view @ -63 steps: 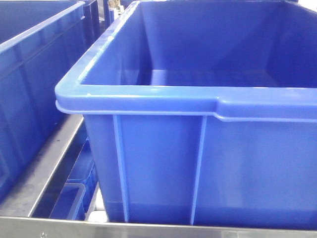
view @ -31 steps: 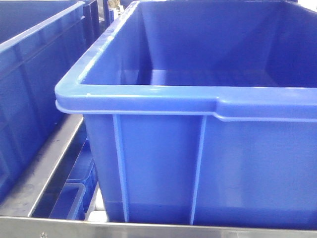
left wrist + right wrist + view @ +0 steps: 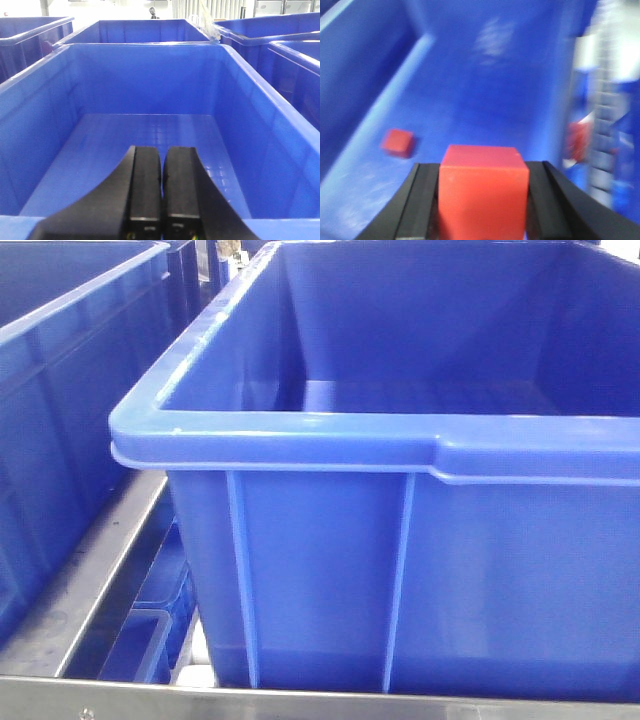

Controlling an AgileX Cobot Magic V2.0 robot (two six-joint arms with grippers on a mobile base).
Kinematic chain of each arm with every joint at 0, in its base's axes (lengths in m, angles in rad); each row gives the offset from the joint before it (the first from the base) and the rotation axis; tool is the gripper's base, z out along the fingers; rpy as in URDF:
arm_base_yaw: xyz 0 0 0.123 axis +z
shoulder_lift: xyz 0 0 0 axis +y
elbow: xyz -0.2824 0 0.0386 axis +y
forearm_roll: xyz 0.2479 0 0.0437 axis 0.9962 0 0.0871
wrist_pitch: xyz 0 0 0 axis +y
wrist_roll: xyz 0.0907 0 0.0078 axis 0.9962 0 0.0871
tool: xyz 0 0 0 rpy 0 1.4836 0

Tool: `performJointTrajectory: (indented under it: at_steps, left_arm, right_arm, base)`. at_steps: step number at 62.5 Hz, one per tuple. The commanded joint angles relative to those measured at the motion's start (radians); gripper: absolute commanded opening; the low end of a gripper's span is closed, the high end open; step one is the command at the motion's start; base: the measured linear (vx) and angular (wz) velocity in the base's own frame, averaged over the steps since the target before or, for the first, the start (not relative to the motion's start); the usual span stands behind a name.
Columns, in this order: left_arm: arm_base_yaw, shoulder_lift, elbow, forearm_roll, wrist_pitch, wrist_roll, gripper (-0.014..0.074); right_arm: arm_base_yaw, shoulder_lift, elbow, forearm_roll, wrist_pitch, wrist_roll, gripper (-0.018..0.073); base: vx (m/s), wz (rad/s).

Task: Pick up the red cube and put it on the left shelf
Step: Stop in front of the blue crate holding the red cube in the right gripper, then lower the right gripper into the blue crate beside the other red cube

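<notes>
Front view: big bin (image 3: 300, 435), blue plastic, ribbed near wall, fills the centre and right; what shows of its inside is bare. Left bin (image 3: 60, 390), same blue, stands just beside it on the left, with a slanting metal rail (image 3: 90, 580) between them. Frame (image 3: 300, 702), grey metal, runs along the near edge. Lower bin (image 3: 150, 640), blue, shows in part beneath the rail. No arm, gripper or cube shows in this view. Left wrist view: left gripper (image 3: 162, 190), black, fingers (image 3: 145, 185) pressed together with nothing between them, hangs over the near rim of an open bin (image 3: 150, 145), whose smooth floor is bare. Far bin (image 3: 145, 30) stands behind it; side bins (image 3: 270, 30) stand at right, and another blue wall shows at far left. Right wrist view, blurred: right gripper (image 3: 482, 200), black fingers (image 3: 425, 200) clamped on either side of the red cube (image 3: 482, 192), which sits between them, raised above a blue floor (image 3: 470, 100). Second cube (image 3: 397, 142), red, lies on that floor to the left, near the left wall and well apart from the held one. Red shape (image 3: 579, 140), at right beyond the bin's right wall, too blurred to identify.
</notes>
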Motion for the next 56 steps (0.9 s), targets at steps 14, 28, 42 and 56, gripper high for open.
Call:
performJointTrajectory:
  at_steps: [14, 28, 42, 56]
  left_arm:
    - [-0.006, -0.015, 0.024, -0.005, -0.084, -0.004, 0.0090]
    - [-0.006, -0.015, 0.024, -0.005, -0.084, -0.004, 0.0090]
    - [-0.006, -0.015, 0.024, -0.005, -0.084, -0.004, 0.0090]
    - [-0.006, -0.015, 0.024, -0.005, -0.084, -0.004, 0.0090]
  right_arm:
    - [-0.003, 0.359, -0.174, 0.054, -0.004, -0.030, 0.0107]
    - [-0.003, 0.575, -0.220, 0.054, -0.050, -0.030, 0.0107]
    - [-0.003, 0.735, -0.221, 0.054, -0.121, -0.029, 0.0107]
    - [-0.003, 0.865, -0.221, 0.054, -0.154, -0.029, 0.0107]
  base:
    - [0.00, 0.00]
    - [0.01, 0.06]
    - [0.00, 0.00]
    - [0.00, 0.00]
